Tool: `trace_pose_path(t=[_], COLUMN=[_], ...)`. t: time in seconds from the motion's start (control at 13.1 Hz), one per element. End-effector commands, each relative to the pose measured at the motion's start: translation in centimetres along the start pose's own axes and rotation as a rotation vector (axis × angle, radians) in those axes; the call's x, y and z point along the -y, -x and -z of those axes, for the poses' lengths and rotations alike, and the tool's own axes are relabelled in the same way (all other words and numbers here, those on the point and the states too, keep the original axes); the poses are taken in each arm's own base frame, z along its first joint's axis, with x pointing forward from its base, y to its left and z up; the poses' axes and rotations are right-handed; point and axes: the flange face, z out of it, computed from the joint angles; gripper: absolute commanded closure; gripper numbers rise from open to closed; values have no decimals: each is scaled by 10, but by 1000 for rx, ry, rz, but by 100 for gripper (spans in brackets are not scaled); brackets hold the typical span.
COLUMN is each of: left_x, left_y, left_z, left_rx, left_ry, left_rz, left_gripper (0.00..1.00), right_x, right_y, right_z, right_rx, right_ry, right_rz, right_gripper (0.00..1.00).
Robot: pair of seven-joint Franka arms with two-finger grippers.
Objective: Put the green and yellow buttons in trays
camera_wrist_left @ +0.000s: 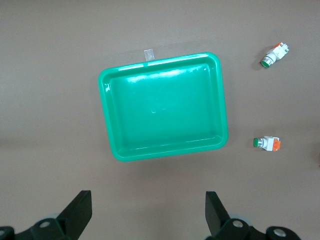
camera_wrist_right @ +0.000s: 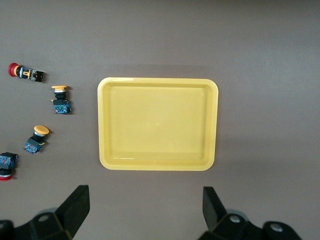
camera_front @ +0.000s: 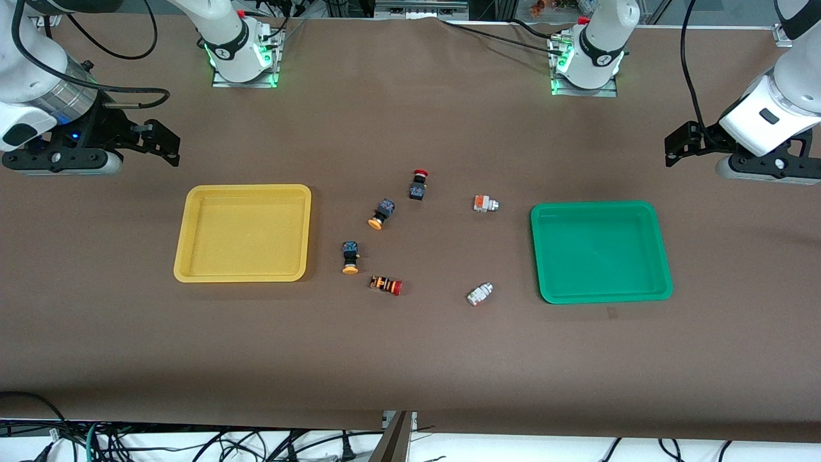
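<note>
The yellow tray [camera_front: 186, 237] lies toward the right arm's end and the green tray [camera_front: 536, 250] toward the left arm's end, both empty. Between them lie two yellow-capped buttons [camera_front: 381, 213] [camera_front: 350, 257] near the yellow tray, and two whitish-grey buttons [camera_front: 485, 204] [camera_front: 480, 294] near the green tray. My right gripper [camera_front: 163, 144] is open and empty above the table by the yellow tray [camera_wrist_right: 102, 125]. My left gripper [camera_front: 681, 146] is open and empty above the table by the green tray [camera_wrist_left: 106, 85]. The whitish-grey buttons [camera_wrist_left: 274, 54] [camera_wrist_left: 268, 144] show green tips in the left wrist view.
A black switch with a red cap [camera_front: 418, 185] lies farther from the front camera than the yellow-capped buttons. An orange-striped switch with a red cap [camera_front: 386, 284] lies nearer. Both also show in the right wrist view [camera_wrist_right: 7, 165] [camera_wrist_right: 25, 72], with the yellow-capped buttons [camera_wrist_right: 61, 100] [camera_wrist_right: 36, 139].
</note>
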Motion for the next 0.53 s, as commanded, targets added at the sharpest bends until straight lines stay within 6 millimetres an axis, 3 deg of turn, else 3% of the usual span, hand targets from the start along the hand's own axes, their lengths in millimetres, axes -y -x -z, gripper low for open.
trace_pose_path(t=[0.0,0.46], left_x=[-2,-4], left_y=[1,0], left_z=[7,5], left_rx=[-8,24], left_ry=[24,26], left_rz=[3,1], left_gripper=[0,0], right_x=[0,0], right_y=[-2,-2], right_z=[5,5], right_rx=[-4,-4], right_ry=[10,10], right_rz=[11,11], right_gripper=[0,0])
